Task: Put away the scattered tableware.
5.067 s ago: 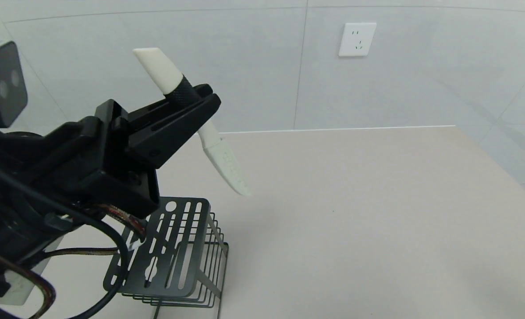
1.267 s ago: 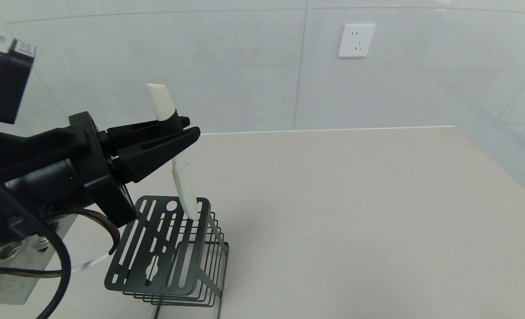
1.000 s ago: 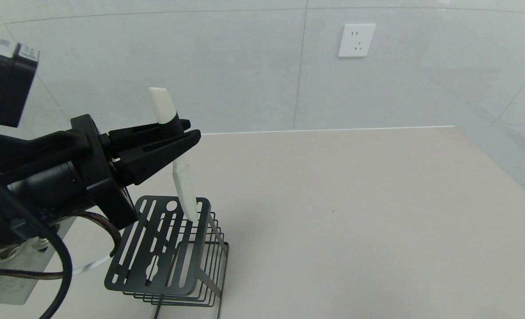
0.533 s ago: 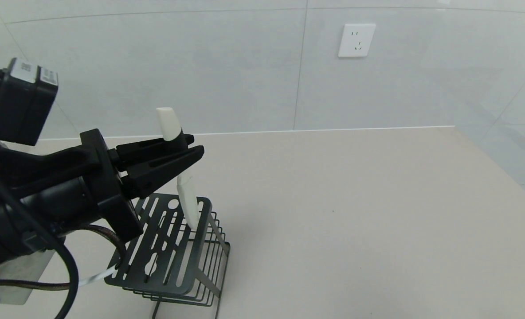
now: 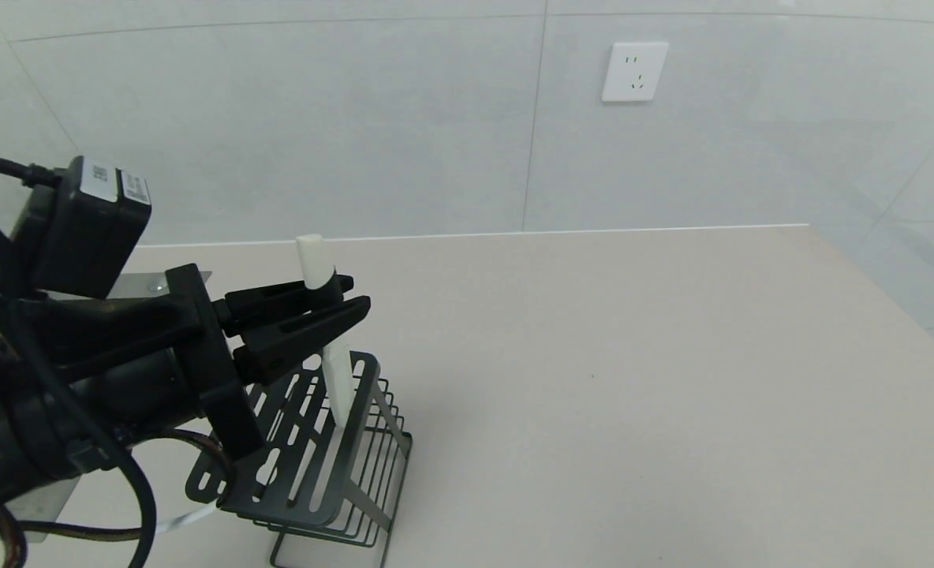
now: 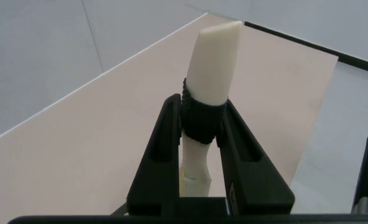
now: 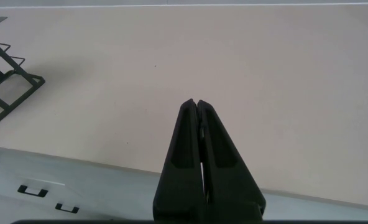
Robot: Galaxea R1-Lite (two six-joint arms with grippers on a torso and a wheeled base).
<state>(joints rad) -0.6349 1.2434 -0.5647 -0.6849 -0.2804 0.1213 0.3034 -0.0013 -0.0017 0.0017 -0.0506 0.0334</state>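
- Beige table [image 5: 633, 379] runs back to a tiled wall.
- Left gripper [image 5: 353, 293] is clamped on a white knife [image 5: 339, 386], which stands upright with its blade down in a slot of the black rack [image 5: 293, 513].
- Right gripper [image 7: 197, 106] hangs over the table, fingers pressed together and empty.

Rack [image 5: 309, 442] on desk [image 5: 633, 379], near-L part. Knife [image 5: 313, 256] upright in L gripper [image 5: 341, 296], right above rack; blade end at rack's top plate, R side. Wall socket [image 5: 634, 71] behind desk, R of ctr. R gripper [image 7: 198, 109] over desk, well apart from rack.
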